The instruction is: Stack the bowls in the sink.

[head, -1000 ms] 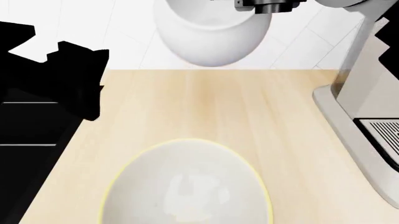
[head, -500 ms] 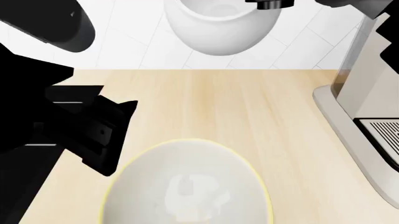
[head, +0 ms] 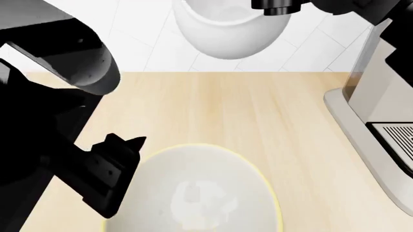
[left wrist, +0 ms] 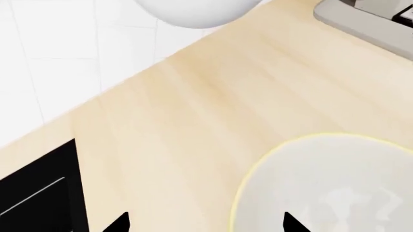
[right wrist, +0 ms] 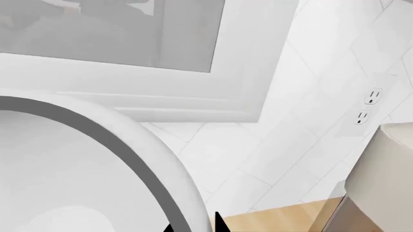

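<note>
The step in hand looks like the gathering of the two bowls, one per arm, before either reaches the sink, which no view shows. The right tool [head: 276, 7] is clenched on the rim of the deep white bowl [head: 229, 34], which hangs in the air above the back edge of the desk [head: 258, 111] in front of the white tiled wall [head: 148, 48]; the right wrist view shows that bowl's thick rim [right wrist: 129, 145] close against the camera with the tips of the tool's fingers at the frame's edge, and what little of the inside shows there looks empty. The shallow cream bowl [head: 193, 193] with the yellowish rim sits on the desk at its near edge, upright and empty apart from glossy reflections on its floor. The left tool [head: 113, 159] hangs just beside that bowl's left rim, its dark fingers [left wrist: 290, 223] showing only as tips in the left wrist view, one to either side of the rim, so the tool appears released and not yet gripping. The next move, as I judge it, calls for the left tool to settle so the rim lies between its fingers, close firmly, and lift level; a glossy rim could slip. A coffee machine [head: 380, 96] stands along the desk's right edge, well apart from both bowls.
</note>
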Motion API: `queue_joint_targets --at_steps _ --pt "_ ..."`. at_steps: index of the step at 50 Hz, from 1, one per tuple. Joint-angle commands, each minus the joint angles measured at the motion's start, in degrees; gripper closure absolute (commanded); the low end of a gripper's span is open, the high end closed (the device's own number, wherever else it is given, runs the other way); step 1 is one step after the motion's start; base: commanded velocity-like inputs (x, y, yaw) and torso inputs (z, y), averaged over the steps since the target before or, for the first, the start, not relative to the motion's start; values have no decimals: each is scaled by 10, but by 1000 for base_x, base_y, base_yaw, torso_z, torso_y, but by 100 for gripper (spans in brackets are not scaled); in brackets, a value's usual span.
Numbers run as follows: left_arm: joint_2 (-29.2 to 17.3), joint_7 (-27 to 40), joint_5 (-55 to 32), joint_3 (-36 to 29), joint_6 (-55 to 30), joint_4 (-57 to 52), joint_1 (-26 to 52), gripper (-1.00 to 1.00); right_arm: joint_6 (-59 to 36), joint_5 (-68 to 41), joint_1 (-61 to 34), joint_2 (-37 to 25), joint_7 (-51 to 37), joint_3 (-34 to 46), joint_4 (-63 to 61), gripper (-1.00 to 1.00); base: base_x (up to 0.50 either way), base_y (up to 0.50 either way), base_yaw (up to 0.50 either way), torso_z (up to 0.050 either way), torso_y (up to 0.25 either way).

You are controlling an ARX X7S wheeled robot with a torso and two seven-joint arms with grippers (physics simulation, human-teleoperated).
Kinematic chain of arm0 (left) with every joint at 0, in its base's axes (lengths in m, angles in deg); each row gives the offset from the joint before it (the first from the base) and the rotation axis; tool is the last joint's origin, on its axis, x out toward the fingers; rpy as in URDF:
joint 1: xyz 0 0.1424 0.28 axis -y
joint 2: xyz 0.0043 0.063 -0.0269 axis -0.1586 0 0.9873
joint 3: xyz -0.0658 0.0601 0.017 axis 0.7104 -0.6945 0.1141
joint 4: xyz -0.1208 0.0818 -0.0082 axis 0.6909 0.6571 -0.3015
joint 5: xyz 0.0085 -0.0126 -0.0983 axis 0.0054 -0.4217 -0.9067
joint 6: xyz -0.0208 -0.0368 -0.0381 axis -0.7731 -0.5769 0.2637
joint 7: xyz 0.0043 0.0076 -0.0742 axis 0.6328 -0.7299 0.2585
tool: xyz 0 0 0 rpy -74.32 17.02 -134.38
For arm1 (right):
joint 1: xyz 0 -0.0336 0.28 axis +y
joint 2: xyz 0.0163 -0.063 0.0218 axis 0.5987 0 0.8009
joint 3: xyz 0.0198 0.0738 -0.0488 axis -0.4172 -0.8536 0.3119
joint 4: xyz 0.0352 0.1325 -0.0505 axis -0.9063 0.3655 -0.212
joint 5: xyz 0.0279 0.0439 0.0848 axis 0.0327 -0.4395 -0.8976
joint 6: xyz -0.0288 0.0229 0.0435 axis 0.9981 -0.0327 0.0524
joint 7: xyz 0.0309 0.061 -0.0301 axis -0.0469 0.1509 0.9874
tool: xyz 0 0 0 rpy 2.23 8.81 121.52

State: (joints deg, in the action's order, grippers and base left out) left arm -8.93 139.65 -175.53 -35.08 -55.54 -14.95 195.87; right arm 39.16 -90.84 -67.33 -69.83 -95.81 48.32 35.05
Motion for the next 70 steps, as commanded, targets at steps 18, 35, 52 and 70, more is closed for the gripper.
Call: queue_joint_targets --at_steps 18,35,52,70 --pt "22 -19 -9 -60 -2 -16 -7 -100 1 22 9 5 10 -7 13 100 0 0 0 0 1" --pt "33 -39 20 -82 -4 -20 -39 -100 3 25 14 5 8 -11 11 100 0 0 0 0 0" --pt "48 -55 47 -103 1 -37 -71 -100 5 28 19 6 11 -14 15 100 0 0 0 0 1" --pt "44 -82 97 -112 6 -47 -125 -100 5 30 22 -1 7 -18 2 100 0 0 0 0 0"
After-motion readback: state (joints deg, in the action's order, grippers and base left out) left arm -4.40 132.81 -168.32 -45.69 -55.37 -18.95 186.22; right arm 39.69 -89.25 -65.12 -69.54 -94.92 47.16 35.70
